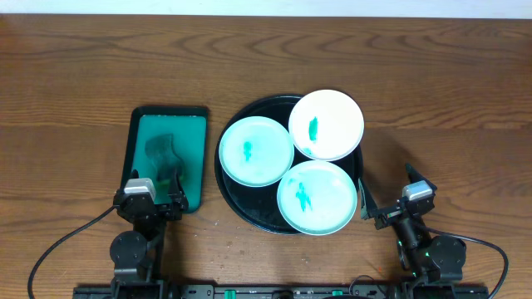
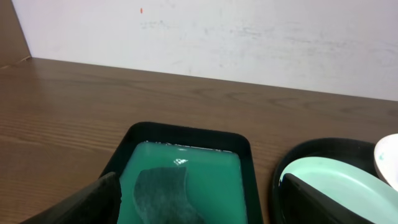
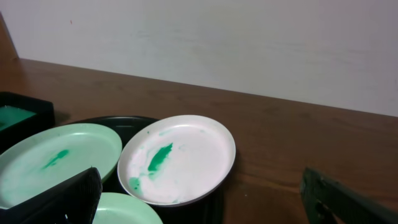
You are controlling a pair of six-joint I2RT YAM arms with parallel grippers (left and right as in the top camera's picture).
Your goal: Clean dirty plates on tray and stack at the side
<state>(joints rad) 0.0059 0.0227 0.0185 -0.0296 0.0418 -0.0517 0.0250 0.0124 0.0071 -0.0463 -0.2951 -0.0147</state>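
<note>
View from above a brown wooden table [image 1: 75, 75]. A round black tray [image 1: 253, 208] sits in the middle, a little toward the right. Three plates lie in it, packed close together. The left plate [image 1: 256, 151] is pale teal and lies flat, with a small green smear near its centre. The near plate [image 1: 317, 198] is also pale teal with a green smear, and it reaches the tray's front rim. The far right plate [image 1: 326, 124] looks whiter and carries a longer green smear plus a green patch at its lower left edge. It overlaps the edges of the other two plates and juts past the tray's far right rim.

Just left of the round tray is a green rectangular tray [image 1: 193, 137] with a black rim. A dark grey cloth [image 1: 162, 154] lies inside it.

The left gripper [image 1: 156, 181] hangs over the near end of the green tray, with its jaws wide apart. Its wrist view shows the cloth between the two dark fingers [image 2: 81, 202].

The right gripper [image 1: 386, 189] is near the front right edge of the round tray, angled toward the plates, with its jaws also wide apart. A pale wall [image 3: 249, 37] stands behind the table.
</note>
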